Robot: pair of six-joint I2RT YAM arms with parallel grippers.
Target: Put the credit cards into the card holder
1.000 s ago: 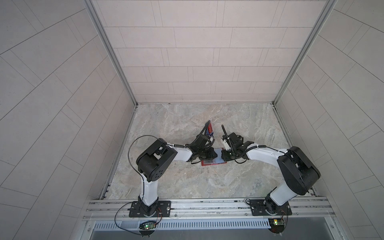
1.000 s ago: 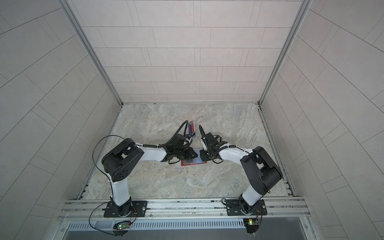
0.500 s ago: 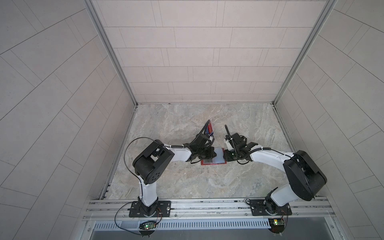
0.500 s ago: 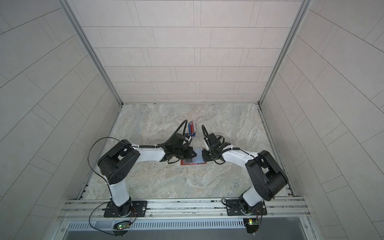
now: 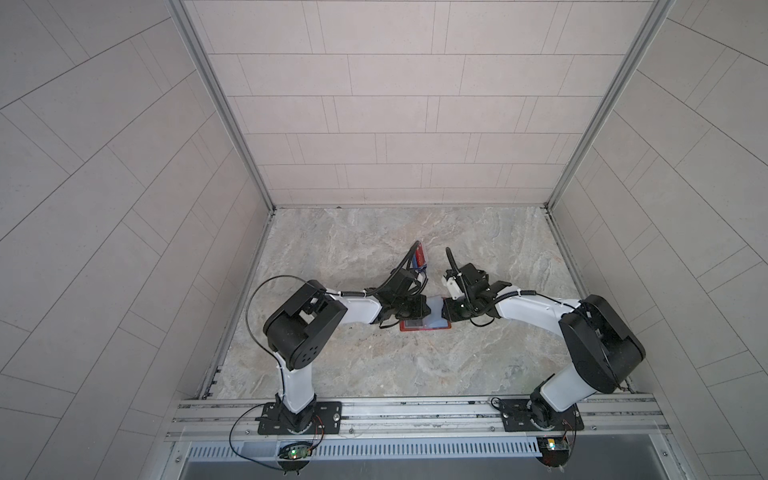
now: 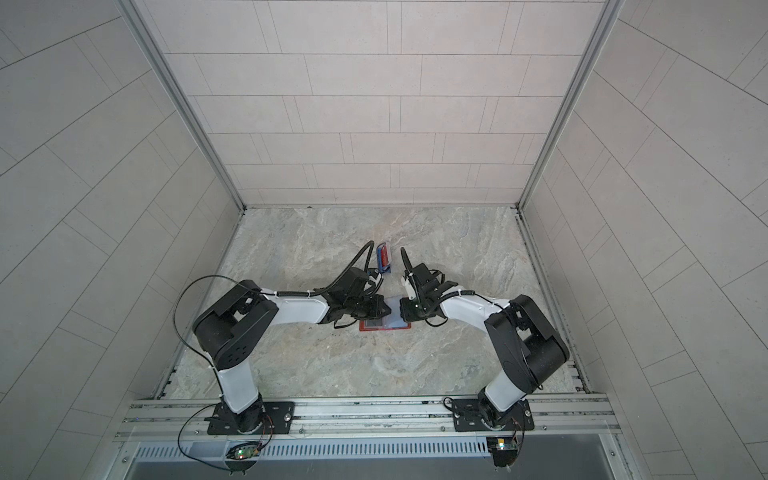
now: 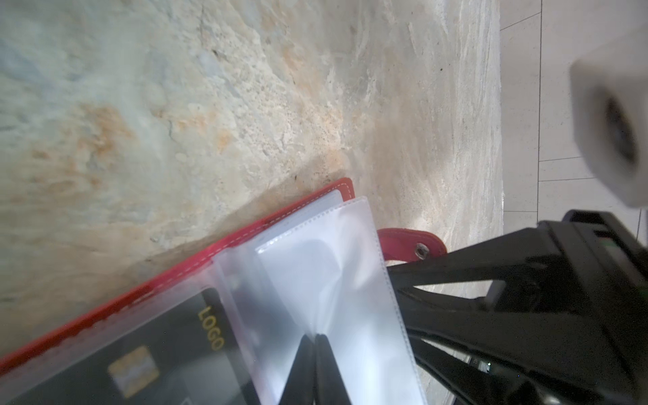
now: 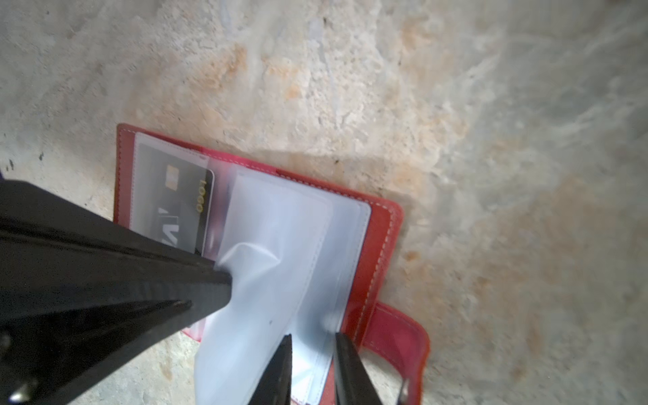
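The red card holder (image 5: 424, 327) (image 6: 384, 328) lies open on the stone floor between my two grippers. A black card (image 8: 182, 210) (image 7: 157, 350) with gold "LOGO" lettering sits in a clear sleeve on one half. My left gripper (image 7: 314, 337) (image 5: 426, 309) is shut on a loose clear sleeve (image 8: 266, 245) and holds it raised and crumpled. My right gripper (image 8: 314, 345) (image 5: 445, 311) stands over the sleeves of the other half, its fingers a little apart. A red card (image 5: 420, 258) (image 6: 384, 254) stands in a small blue stand behind the holder.
The holder's snap tab (image 8: 399, 336) (image 7: 410, 242) sticks out beside the right gripper. Tiled walls enclose the floor on three sides, and the arm bases stand on a rail (image 5: 415, 411) at the front.
The right gripper has drawn back slightly to the right, and more pale sleeve shows between the two grippers. The left gripper stays at the holder's middle.
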